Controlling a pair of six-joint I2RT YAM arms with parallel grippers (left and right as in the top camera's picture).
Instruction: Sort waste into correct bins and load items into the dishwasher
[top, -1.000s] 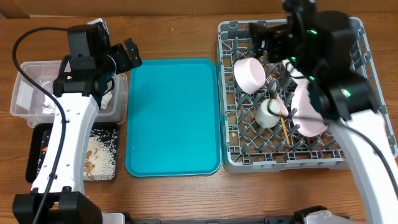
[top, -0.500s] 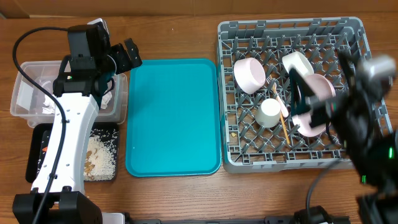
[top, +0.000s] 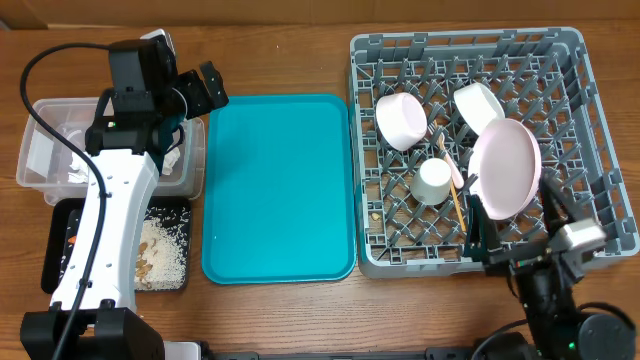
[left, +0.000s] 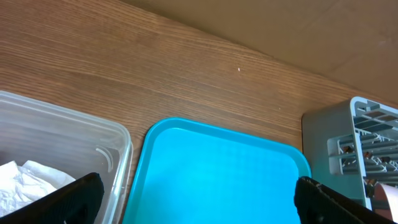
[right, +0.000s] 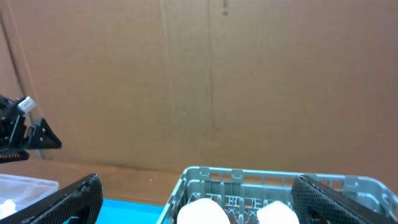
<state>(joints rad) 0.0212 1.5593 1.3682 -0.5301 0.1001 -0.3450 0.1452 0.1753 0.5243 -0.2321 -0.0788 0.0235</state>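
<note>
On your wooden table (top: 290, 50), the left gripper (top: 203, 90) sits fingers apart, empty, at eleven o'clock of the teal tray (top: 280, 190), the right gripper (right: 196, 178) likewise over the near half of the dish rack (top: 460, 42).

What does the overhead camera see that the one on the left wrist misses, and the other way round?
Only overhead: the pink plate, white cup and wooden stick, the black tray of scraps, the right arm. Only left wrist: nothing new, just a closer look past the open left gripper. Both: teal tray, clear tub with napkins, grey rack.
</note>
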